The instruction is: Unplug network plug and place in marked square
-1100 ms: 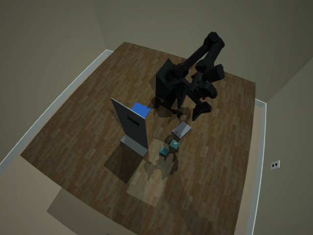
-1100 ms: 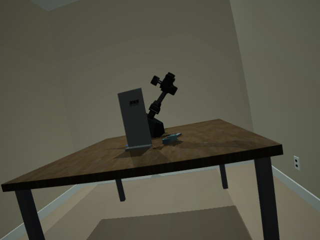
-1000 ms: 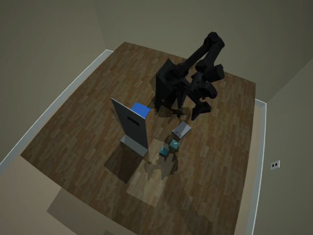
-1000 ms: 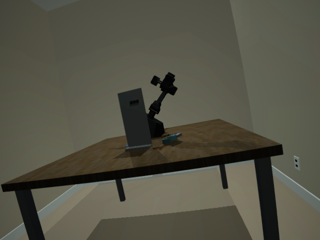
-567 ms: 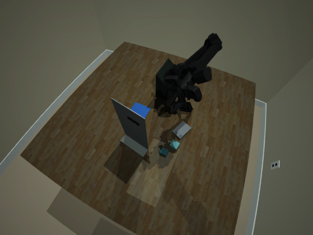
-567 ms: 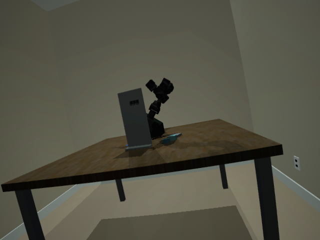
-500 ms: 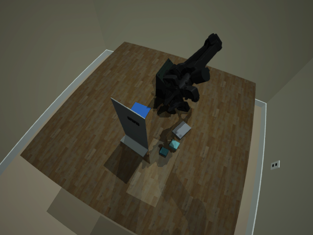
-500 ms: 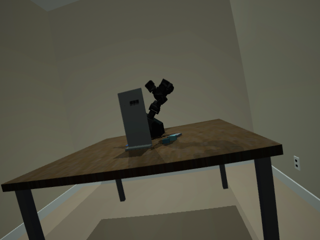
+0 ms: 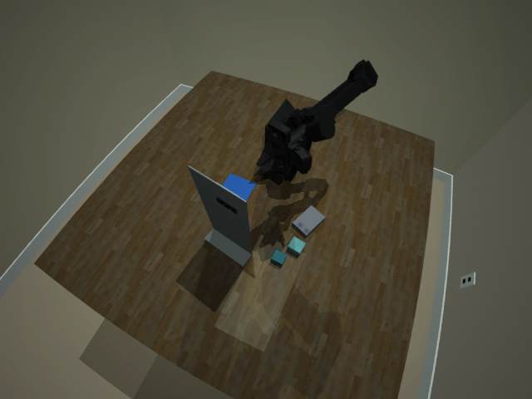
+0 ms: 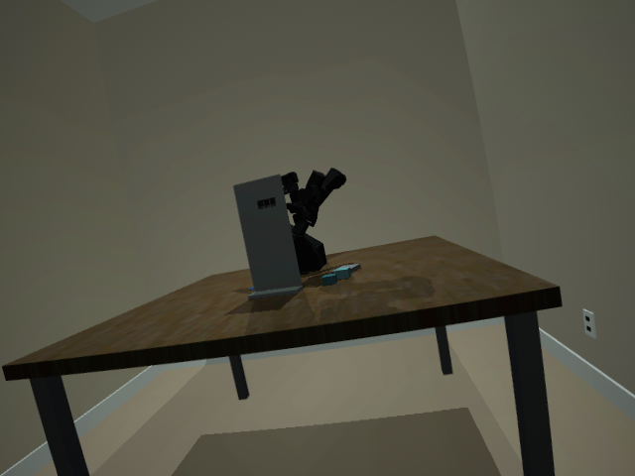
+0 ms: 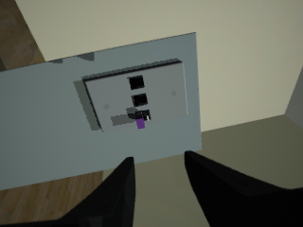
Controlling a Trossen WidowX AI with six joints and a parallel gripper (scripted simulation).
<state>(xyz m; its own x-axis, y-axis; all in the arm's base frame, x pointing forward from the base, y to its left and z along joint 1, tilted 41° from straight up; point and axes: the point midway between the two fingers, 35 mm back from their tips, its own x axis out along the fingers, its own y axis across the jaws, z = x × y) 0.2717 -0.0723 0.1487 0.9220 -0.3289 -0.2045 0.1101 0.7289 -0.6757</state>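
With its fingers spread partway and nothing pinched between them, the gripper (image 11: 159, 160) is held apart from the upright panel (image 9: 225, 214) (image 10: 266, 238) (image 11: 47, 118). Below the row of openings on the light faceplate (image 11: 163, 96), as seen by wrist camera, a small purple plug (image 11: 140, 123) is seen at the end socket (image 11: 143, 114); tab position can't be told. Behind the panel in the top view, a blue square (image 9: 238, 185) is partly hidden on the surface (image 9: 365, 223) (image 10: 389, 292). To the right of the panel, two teal blocks (image 9: 278, 258) (image 10: 335, 275) and a grey box (image 9: 308, 220) (image 10: 355, 267) are lined up near to far.
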